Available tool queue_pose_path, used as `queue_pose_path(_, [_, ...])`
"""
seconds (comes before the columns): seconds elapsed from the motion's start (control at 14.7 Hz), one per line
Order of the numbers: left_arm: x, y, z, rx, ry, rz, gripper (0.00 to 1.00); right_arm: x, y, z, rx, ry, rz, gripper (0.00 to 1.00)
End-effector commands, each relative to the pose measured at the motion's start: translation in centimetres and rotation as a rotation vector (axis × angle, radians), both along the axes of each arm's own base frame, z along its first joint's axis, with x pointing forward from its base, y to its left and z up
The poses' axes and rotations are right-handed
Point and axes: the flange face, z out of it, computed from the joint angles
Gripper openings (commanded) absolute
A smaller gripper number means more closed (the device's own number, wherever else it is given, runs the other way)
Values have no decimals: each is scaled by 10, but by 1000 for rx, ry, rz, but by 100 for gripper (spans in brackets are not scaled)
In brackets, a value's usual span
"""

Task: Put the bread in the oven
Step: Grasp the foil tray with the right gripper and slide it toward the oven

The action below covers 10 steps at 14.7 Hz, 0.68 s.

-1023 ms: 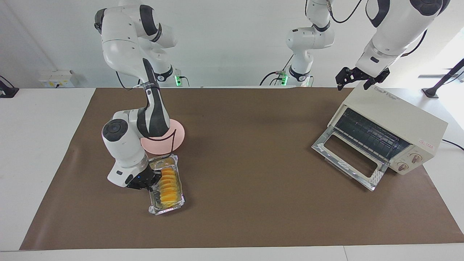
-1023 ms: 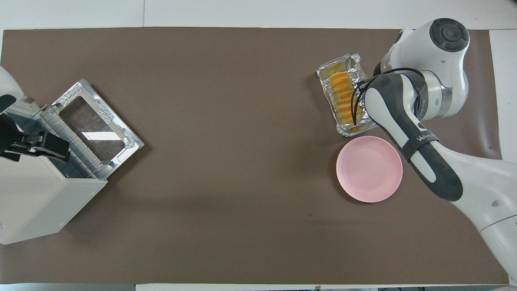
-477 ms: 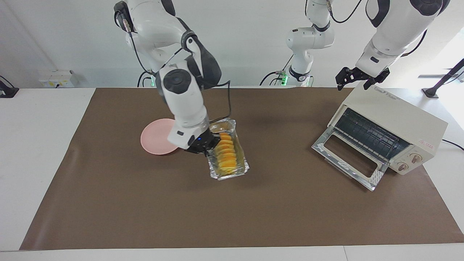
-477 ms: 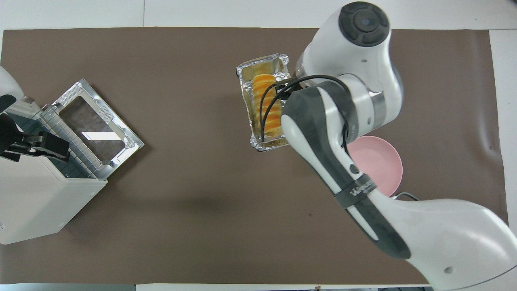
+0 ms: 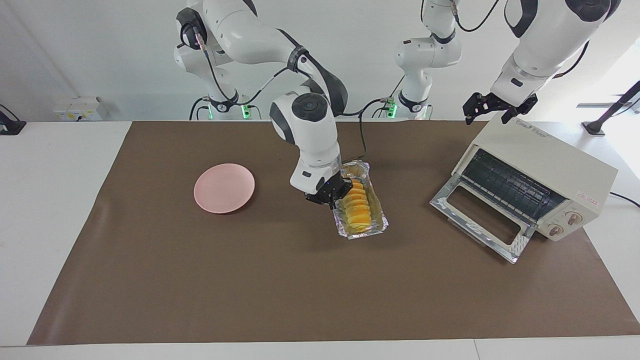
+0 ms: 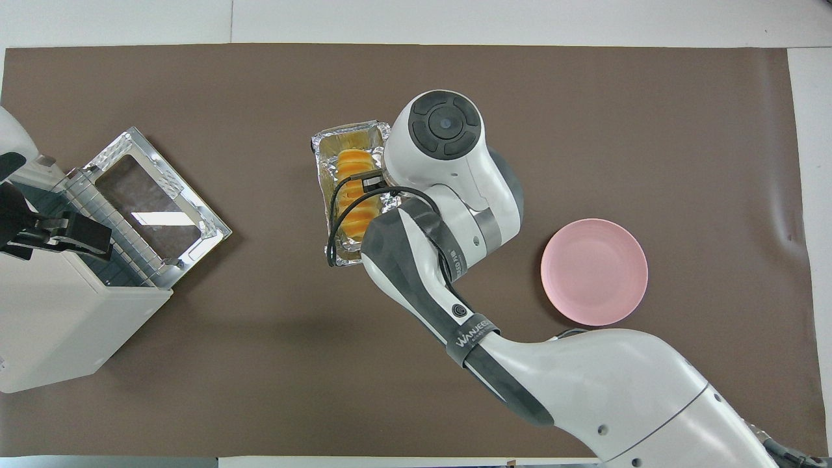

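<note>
Crinkled silver foil forms the tray [image 5: 361,220] that carries the bread [image 5: 356,206], a golden-yellow ridged loaf lying lengthwise in it. The tray is raised over the brown mat [image 5: 280,280] near the middle of the surface, between the pink plate [image 5: 224,188] and the oven [image 5: 537,180].

The right gripper [image 5: 334,196] has its fingers clamped on the tray's long rim on the plate's side; the right arm reaches in from its base and bends down over the mat. In the overhead view the arm's wrist covers that rim, and the loaf shows at 9 o'clock from the wrist.

The oven stands at the left arm's end of the surface, turned at an angle. Its glass-windowed door [image 5: 480,222] is folded down flat and the wire rack [image 5: 510,187] inside is exposed. Two round knobs [image 5: 565,223] sit on its front panel.

The left gripper [image 5: 492,107] waits over the oven's top corner nearer the robots, fingers apart and holding nothing.

The pink plate lies bare on the mat toward the right arm's end, well apart from the tray. In the facing view it is at 9 o'clock from the tray.
</note>
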Motion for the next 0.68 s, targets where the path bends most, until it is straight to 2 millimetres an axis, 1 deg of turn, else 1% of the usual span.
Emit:
queue_pose_path(0.0, [-9,-5,0,-19,-12,-13,100,-15,-7,-30,13,5,-49,0])
queue_pose_path(0.14, [-10,-6,0,-20,-10,-20,100,-24,-7,-45,28,13,-73,0])
queue_pose_path(0.2, [-10,-7,0,-19,-11,-21,100,-31,-3,-53,29,10,-68,0])
queue_pose_path(0.34, [-9,-10,1,-20,-21,-21,100,-35,-3,-64,34,6,-71,0])
queue_pose_path(0.55, [-5,-24,3,-22,-66,-29,100,-37,-3,-66,28,20,-83,0])
queue_pose_path(0.61, [-5,-31,3,-17,-71,-4,100,-37,-3,-65,30,25,-106,22])
